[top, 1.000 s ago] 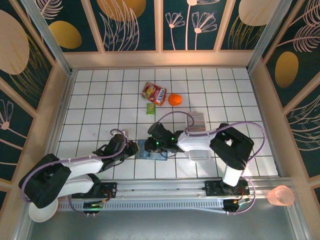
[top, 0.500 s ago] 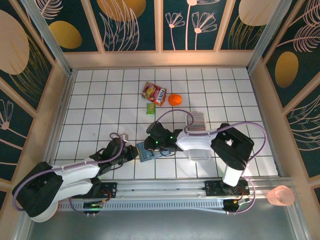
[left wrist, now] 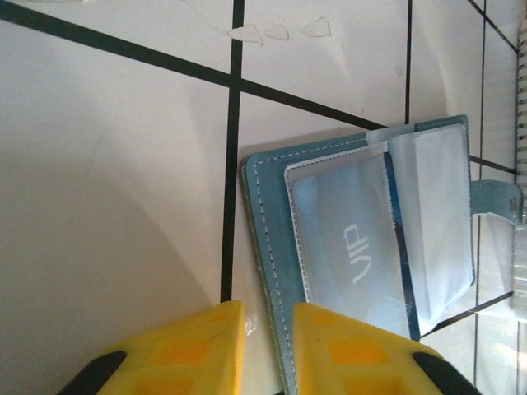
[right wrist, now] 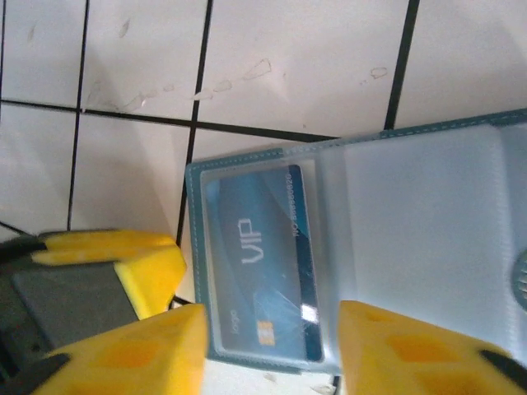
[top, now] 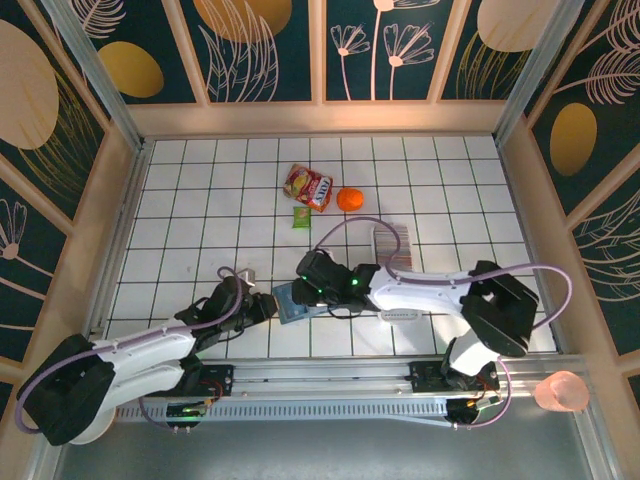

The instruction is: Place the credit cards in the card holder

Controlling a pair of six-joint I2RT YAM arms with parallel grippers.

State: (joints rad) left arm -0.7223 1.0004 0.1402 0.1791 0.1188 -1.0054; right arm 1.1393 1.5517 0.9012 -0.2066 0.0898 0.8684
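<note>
The teal card holder [top: 296,301] lies open on the white tiles. A blue VIP credit card [right wrist: 259,263] sits inside its clear sleeve [left wrist: 354,247]. My left gripper [top: 266,303] is low at the holder's left edge. Its jaws stand slightly apart around the stitched edge [left wrist: 276,329], with a gap showing beside the left finger. My right gripper [right wrist: 272,354] hovers over the holder [right wrist: 412,214], partly open and holding nothing. More credit cards [top: 393,241] are stacked to the right behind the right arm.
A red snack packet [top: 308,186], an orange [top: 349,199] and a small green packet [top: 301,216] lie farther back. A clear tray [top: 400,313] sits partly under the right arm. A pink cup [top: 562,392] stands off the table at lower right.
Both grippers have opened; the left one had been pinching the holder's edge. The right arm's elbow has swung right, and the holder has shifted slightly.
</note>
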